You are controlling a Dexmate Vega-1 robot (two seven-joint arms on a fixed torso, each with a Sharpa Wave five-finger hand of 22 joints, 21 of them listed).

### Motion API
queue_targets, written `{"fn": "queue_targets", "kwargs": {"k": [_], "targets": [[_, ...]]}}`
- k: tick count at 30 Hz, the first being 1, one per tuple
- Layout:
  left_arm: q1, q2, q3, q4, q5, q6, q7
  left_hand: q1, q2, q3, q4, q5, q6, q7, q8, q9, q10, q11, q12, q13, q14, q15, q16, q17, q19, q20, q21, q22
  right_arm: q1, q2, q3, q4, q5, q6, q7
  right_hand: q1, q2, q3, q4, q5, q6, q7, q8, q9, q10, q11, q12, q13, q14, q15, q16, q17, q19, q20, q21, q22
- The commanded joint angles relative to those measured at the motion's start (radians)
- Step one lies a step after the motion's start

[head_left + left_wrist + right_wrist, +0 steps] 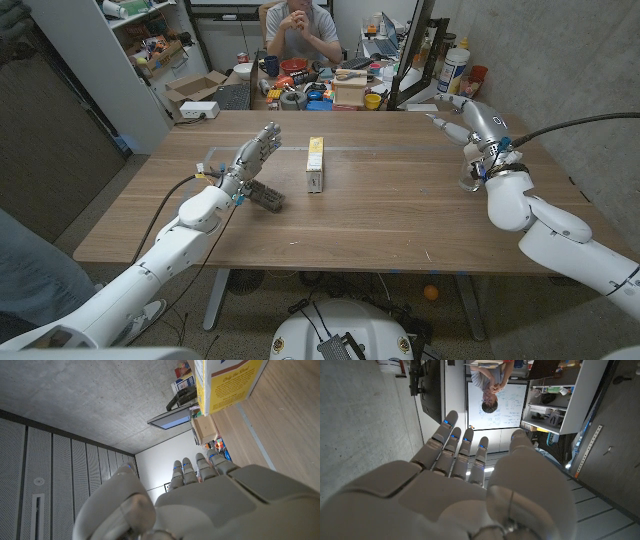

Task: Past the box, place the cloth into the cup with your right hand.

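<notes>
A narrow yellow and white box [315, 165] lies in the middle of the wooden table [390, 220]. Just left of it a dark grey cloth [266, 195] lies crumpled on the table, close beside my left wrist. My left hand [255, 155] hovers above the cloth with its fingers stretched out and apart, holding nothing. Its palm [200, 495] shows in the left wrist view, with the box [225, 382] beyond the fingertips. What looks like a clear cup [468, 180] stands at the right, by my right wrist. My right hand [468, 122] is raised there, fingers [462, 450] straight, empty.
A faint strip of tape lies left of my left hand. A person [303, 30] sits behind the table's far edge at a cluttered desk [320, 90] with boxes, bottles and a keyboard. A shelf unit [150, 50] stands at the back left.
</notes>
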Motion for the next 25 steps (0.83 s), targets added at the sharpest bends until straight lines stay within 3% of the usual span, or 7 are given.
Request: {"fn": "queue_targets", "kwargs": {"k": [1, 4, 6, 16, 25], "targets": [[0.042, 0.032, -0.048, -0.042, 0.019, -0.081, 0.006, 0.002, 0.011, -0.003, -0.002, -0.002, 0.005, 0.008, 0.0, 0.004, 0.003, 0.003, 0.002, 0.004, -0.003, 0.0, -0.001, 0.005, -0.003, -0.012, 0.001, 0.003, 0.053, 0.148, -0.046, 0.096, 0.098, 0.247, 0.02, -0.004, 0.013, 0.0, -0.001, 0.002, -0.029, 0.003, -0.005, -0.004, -0.024, 0.001, -0.011, -0.017, -0.026, 0.007, -0.007, 0.003, -0.02, -0.041, -0.014, 0.002], [0.051, 0.05, -0.06, -0.057, 0.02, -0.086, -0.002, 0.003, 0.011, -0.004, -0.003, -0.002, 0.005, 0.008, 0.0, 0.004, 0.002, 0.003, 0.002, 0.004, -0.005, -0.001, -0.002, 0.005, -0.003, -0.013, 0.001, 0.003, 0.061, 0.178, -0.058, 0.101, 0.11, 0.261, 0.033, -0.007, 0.015, -0.001, -0.001, 0.002, -0.048, 0.008, -0.007, -0.007, -0.039, 0.003, -0.017, -0.027, -0.033, 0.012, -0.006, 0.004, -0.023, -0.041, -0.019, 0.002], [0.057, 0.06, -0.069, -0.062, 0.015, -0.092, -0.011, 0.003, 0.011, -0.004, -0.003, -0.002, 0.005, 0.007, 0.0, 0.004, 0.002, 0.003, 0.002, 0.004, -0.005, -0.002, -0.002, 0.005, -0.003, -0.013, 0.001, 0.003, 0.065, 0.195, -0.067, 0.097, 0.106, 0.255, 0.038, -0.009, 0.017, -0.001, -0.001, 0.001, -0.055, 0.013, -0.006, -0.009, -0.036, 0.023, -0.014, -0.035, -0.039, 0.016, -0.006, 0.003, -0.023, -0.039, -0.022, 0.002], [0.075, 0.087, -0.103, -0.059, -0.012, -0.124, -0.059, 0.005, 0.012, -0.005, -0.004, -0.002, 0.006, 0.005, 0.0, 0.004, 0.002, 0.001, 0.002, 0.004, -0.006, -0.002, -0.001, 0.005, -0.008, -0.014, -0.001, 0.003, 0.073, 0.264, -0.113, 0.075, 0.055, 0.231, 0.028, -0.011, 0.022, 0.0, -0.001, 0.001, -0.05, 0.01, 0.001, -0.011, -0.031, 0.015, -0.011, -0.044, -0.034, 0.016, -0.001, 0.004, -0.024, -0.037, -0.026, 0.002], [0.059, 0.085, -0.095, -0.04, -0.017, -0.135, -0.098, 0.006, 0.013, -0.006, -0.004, -0.003, 0.007, 0.004, 0.0, 0.004, 0.002, 0.0, 0.002, 0.004, -0.006, -0.002, -0.001, 0.005, -0.011, -0.014, -0.002, 0.003, 0.079, 0.282, -0.129, 0.07, 0.035, 0.21, 0.043, -0.012, 0.027, 0.001, -0.001, 0.001, -0.04, 0.004, 0.007, -0.013, -0.029, 0.016, -0.01, -0.052, -0.032, 0.017, 0.001, 0.004, -0.025, -0.034, -0.03, 0.002]]}}
